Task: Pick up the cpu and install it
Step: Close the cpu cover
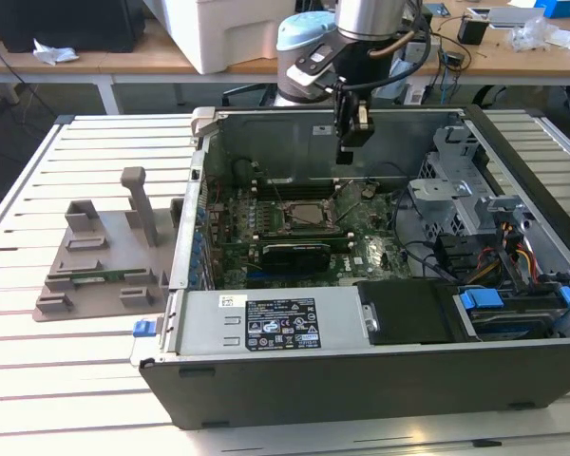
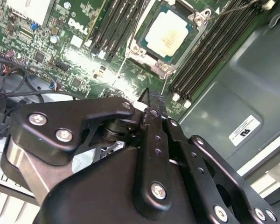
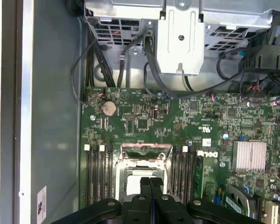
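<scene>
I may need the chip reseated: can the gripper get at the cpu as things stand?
Probably yes. The gripper hangs above the open case, almost over the cpu, whose top lies bare in the socket with nothing across it. The fingers are shut, so they would have to open.

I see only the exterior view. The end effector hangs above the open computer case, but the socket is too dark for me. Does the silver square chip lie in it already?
Observer: Yes. In the second wrist view the small flat square cpu with the pale metal top lies inside the metal-framed socket.
Operator: Does the end effector hold anything?
Observer: In the first wrist view the black end effector has its two fingers closed against each other, empty.
Operator: Is there any landmark near the socket?
Observer: In the first wrist view a round silver coin battery sits on the green motherboard, apart from the socket.
</scene>
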Motion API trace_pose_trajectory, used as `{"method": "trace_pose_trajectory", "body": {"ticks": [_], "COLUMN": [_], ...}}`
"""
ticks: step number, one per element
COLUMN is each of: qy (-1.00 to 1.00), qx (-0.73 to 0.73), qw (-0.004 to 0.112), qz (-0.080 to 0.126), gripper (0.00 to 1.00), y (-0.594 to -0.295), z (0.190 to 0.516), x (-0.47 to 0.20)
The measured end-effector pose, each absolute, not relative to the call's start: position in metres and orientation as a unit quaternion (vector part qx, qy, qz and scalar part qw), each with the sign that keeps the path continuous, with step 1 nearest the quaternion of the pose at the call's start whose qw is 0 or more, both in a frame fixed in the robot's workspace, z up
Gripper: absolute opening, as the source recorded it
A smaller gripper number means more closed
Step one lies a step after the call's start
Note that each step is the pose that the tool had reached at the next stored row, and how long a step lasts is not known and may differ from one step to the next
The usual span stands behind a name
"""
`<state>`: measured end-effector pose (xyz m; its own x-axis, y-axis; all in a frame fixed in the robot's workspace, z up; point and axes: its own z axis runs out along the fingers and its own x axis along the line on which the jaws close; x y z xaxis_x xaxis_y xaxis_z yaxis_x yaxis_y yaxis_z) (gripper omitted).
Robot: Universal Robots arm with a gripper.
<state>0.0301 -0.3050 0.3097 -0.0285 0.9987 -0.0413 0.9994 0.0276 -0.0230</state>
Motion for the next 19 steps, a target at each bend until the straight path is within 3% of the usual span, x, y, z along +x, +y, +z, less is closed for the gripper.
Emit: {"method": "trace_pose_trajectory", "body": {"ticks": [19], "qy": [0.717], "qx": [0.697], "qw": [0.007], "qz": [-0.023], "gripper": [0.11], "y": [-0.304], "z": [0.303], "x": [0.053]}}
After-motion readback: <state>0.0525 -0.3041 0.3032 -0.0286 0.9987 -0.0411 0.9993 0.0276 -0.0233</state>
